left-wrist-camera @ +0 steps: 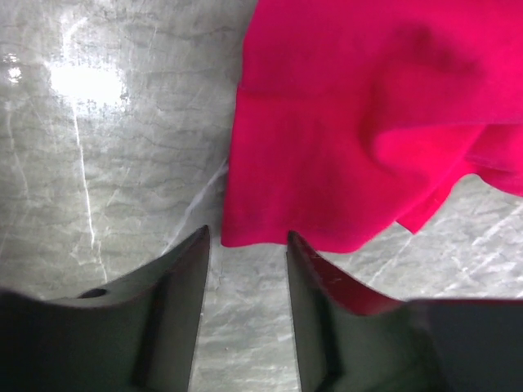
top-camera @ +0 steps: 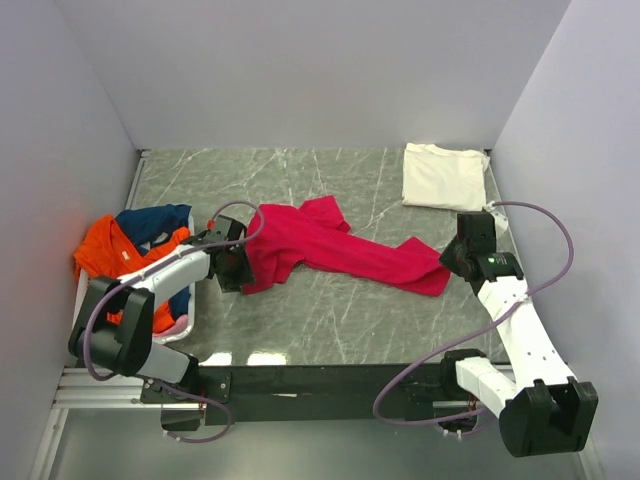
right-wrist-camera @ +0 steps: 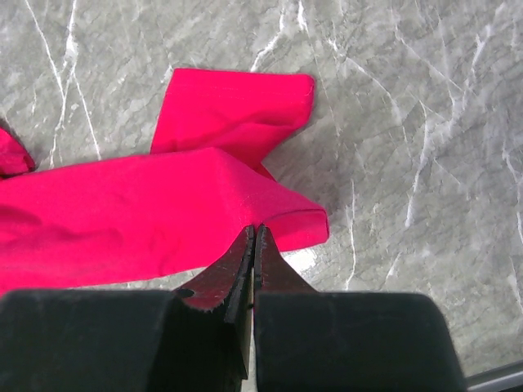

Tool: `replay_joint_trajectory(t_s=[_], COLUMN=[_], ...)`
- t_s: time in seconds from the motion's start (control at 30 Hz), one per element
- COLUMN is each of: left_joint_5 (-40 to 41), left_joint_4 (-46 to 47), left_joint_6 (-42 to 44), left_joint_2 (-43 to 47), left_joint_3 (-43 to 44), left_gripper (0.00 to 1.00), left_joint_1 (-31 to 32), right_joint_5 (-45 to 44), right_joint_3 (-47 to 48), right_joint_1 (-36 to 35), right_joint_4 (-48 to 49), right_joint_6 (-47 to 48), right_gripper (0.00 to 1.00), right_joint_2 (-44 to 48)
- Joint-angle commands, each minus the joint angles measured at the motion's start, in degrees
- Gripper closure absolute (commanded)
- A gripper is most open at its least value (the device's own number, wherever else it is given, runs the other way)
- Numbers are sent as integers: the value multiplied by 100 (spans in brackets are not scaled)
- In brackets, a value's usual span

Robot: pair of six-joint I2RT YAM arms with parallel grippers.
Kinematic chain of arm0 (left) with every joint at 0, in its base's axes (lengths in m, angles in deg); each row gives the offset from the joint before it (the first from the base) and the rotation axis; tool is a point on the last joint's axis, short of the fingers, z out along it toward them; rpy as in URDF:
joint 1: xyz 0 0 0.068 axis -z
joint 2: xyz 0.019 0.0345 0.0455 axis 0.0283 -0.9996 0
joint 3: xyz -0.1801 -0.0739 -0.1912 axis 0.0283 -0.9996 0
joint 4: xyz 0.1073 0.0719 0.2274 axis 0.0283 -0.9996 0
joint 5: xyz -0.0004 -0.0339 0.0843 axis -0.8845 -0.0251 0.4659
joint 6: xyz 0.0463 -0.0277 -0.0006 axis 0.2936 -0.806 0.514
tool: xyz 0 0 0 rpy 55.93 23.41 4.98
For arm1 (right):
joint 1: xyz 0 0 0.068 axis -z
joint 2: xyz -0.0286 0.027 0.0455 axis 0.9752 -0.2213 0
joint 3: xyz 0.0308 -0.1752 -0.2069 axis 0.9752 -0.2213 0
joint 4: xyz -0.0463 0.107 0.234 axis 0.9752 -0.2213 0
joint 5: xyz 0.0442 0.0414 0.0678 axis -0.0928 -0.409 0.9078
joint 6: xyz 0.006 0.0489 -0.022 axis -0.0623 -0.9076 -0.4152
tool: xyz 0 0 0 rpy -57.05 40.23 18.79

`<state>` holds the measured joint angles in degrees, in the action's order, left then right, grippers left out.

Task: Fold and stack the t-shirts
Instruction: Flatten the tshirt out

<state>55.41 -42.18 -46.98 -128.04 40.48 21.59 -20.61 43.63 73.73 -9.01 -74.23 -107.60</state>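
Top external view shows it best, I say to my colleague. The crimson t-shirt [top-camera: 340, 250] lies as one long band across the middle of the counter [top-camera: 330, 320]. Its long axis goes from the left edge toward the right edge and slants a little toward the near edge at the right end.

Who holds it? she asks.

The right gripper [right-wrist-camera: 252, 233], I think. Its fingers are pressed together, and the hem at the shirt's right end goes in at their tips, so it looks pinched there.

And the other one?

The left gripper [left-wrist-camera: 245, 237] has its fingers apart and nothing is between them. The left end of the shirt lies just in front of it, near but not touching. I judge it has only to go down a little and close to take that hem.

So each arm has its own end?

Yes, each is the nearer one to its end, and the band lies between them. The cream t-shirt [top-camera: 443, 177] is folded at the far right corner, well apart, and the basket [top-camera: 190, 325] stands at the left edge.
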Motion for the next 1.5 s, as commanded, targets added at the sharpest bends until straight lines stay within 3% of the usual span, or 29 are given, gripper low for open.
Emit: replay_joint_trajectory(t_s=[0.0, 0.47, 0.67, 0.8, 1.0, 1.23, 1.33, 1.47], left_joint_5=[30, 338, 224, 171, 206, -549, -944, -1305], left_joint_4=[222, 204, 301, 171, -243, -296, -270, 168], left_joint_6=[-96, -113, -122, -87, 106, 203, -7, -534], left_joint_2=[-114, -501, -730, -581, -457, -1387, -1704, -1653], left_joint_3=[-19, -28, -107, 77, 1806, 5036, 6312, 7213], left_gripper=[55, 61, 100, 100, 100, 100, 100, 100], left_joint_1=[-2, 104, 192, 174, -54, -748, -968, -1310], right_joint_5=[-54, -54, -45, -132, -282, -300, -318, -300], right_joint_3=[-49, -67, -49, 152, 1180, 3023, 3902, 4871], right_joint_1=[32, 32, 32, 41, 50, 58, 67, 76], right_joint_4=[110, 128, 93, -30, -268, -443, -531, -584], right_joint_6=[21, -14, -49, 64, 416, 671, 715, 794], right_gripper=[100, 100, 100, 100, 100, 100, 100, 100], right_joint_2=[143, 108, 151, 143, -172, -1017, -1280, -1360])
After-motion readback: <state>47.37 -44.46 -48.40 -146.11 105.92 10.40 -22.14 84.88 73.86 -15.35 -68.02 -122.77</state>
